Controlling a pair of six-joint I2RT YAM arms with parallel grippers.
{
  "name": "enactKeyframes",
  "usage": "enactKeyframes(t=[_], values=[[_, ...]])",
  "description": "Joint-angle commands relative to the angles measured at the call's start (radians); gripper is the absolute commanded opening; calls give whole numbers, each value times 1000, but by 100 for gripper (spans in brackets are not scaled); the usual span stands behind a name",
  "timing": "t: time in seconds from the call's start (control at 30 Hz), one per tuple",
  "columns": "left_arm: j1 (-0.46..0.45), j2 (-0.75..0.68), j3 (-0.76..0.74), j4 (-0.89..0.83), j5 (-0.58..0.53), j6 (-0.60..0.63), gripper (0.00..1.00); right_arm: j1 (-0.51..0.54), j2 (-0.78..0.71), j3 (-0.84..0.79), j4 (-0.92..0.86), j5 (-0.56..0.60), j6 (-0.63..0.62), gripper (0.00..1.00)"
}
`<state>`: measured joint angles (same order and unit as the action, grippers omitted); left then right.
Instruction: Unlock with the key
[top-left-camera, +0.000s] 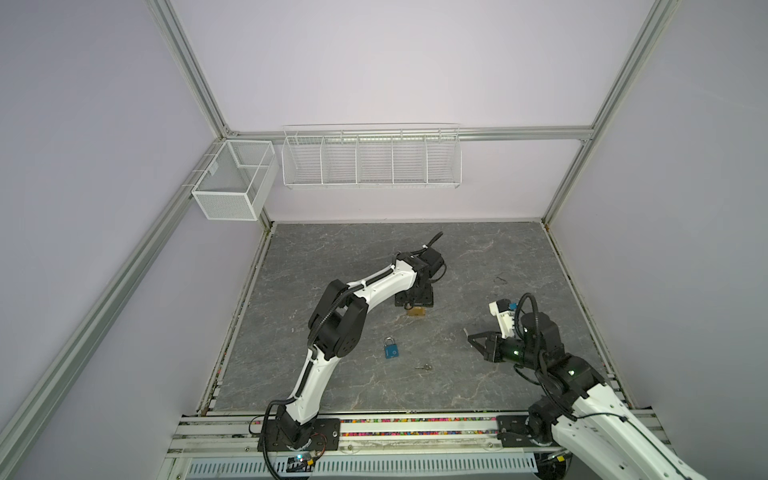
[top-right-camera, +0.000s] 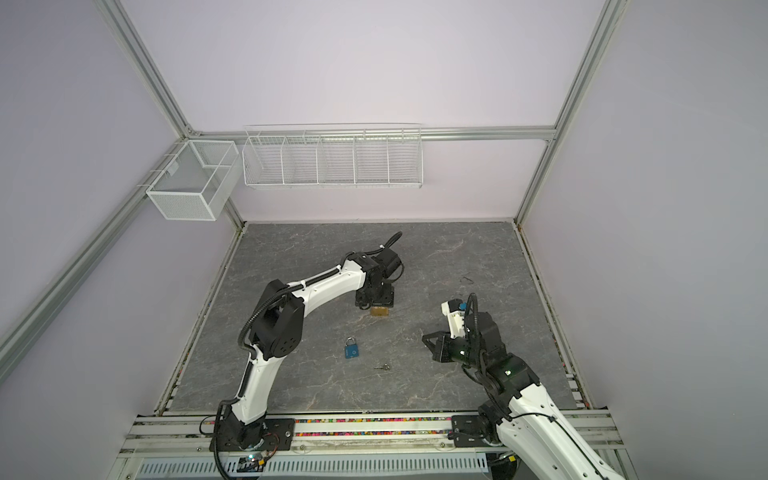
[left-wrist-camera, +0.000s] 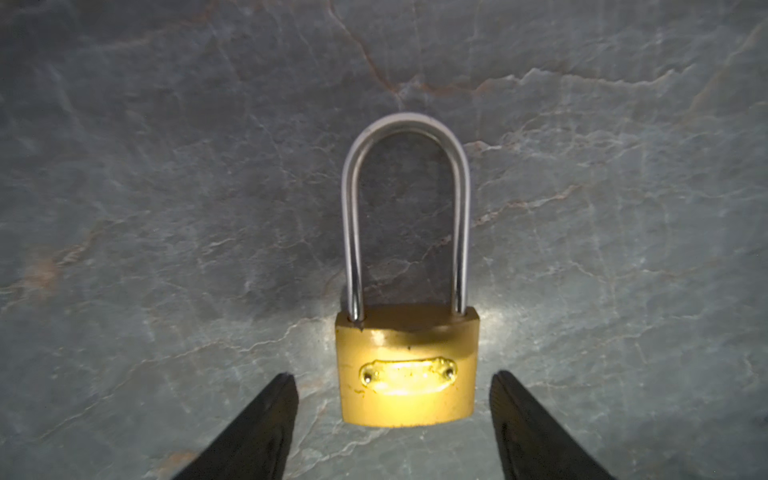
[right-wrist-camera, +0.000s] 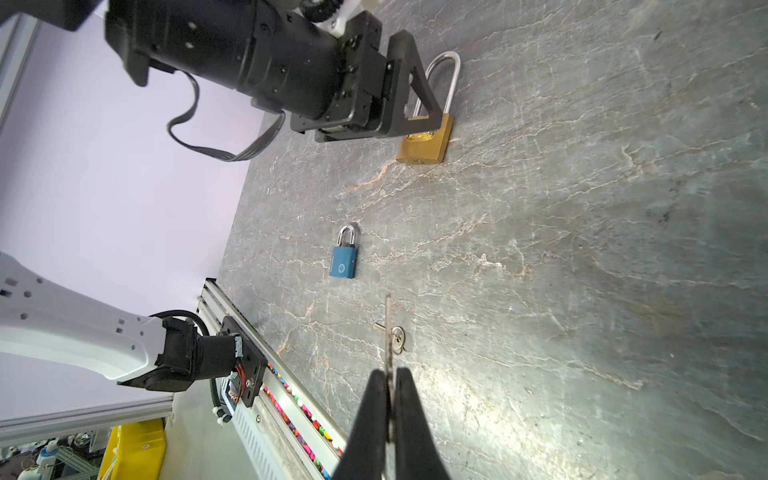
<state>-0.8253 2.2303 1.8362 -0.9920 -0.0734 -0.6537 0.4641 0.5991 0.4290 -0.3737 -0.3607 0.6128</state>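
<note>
Left tool (left-wrist-camera: 392, 376) hangs over the brass padlock (left-wrist-camera: 405, 353), pointing down at the counter (top-left-camera: 332, 257); jaws wide, nothing gripped; black wedge-shaped fingers (left-wrist-camera: 266, 415) flank the lock body, with bare counter showing between each finger and the body in the left wrist view.

Brass padlock lies flat near mid-counter; squat yellow-metal block with rounded corners and a small riveted oval plate on its face; long polished steel U shackle (left-wrist-camera: 461, 208), both legs meeting the top of the body; whether it is latched cannot be told.

Right tool (right-wrist-camera: 388, 372) sits toward the right side of the counter, tip aimed at the centre, well apart from both locks; jaws pinched tight on the held key (right-wrist-camera: 388, 307), which shows edge-on as a thin flat metal strip sticking out past the fingertips.

Loose key (top-left-camera: 424, 367) lies flat near the front; small and silver, with a wire ring at its head; between the blue padlock (top-left-camera: 391, 351) and the right tool, touching neither.

Blue padlock lies flat between the brass padlock and the front rail; matte blue rectangular body with a round emblem; short chrome shackle.

Counter is a dark grey stone-look slab; matte, with pale and rusty veins.
</note>
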Motion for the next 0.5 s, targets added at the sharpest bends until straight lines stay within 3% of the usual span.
enactKeyframes(t=[0.0,0.47], values=[[-8,12,23,-10,9,-25,75,-13,-23,-38,32,-23,6,7],[-8,117,112,-99,17,-16,75,-29,26,-10,57,-47,-4,6]])
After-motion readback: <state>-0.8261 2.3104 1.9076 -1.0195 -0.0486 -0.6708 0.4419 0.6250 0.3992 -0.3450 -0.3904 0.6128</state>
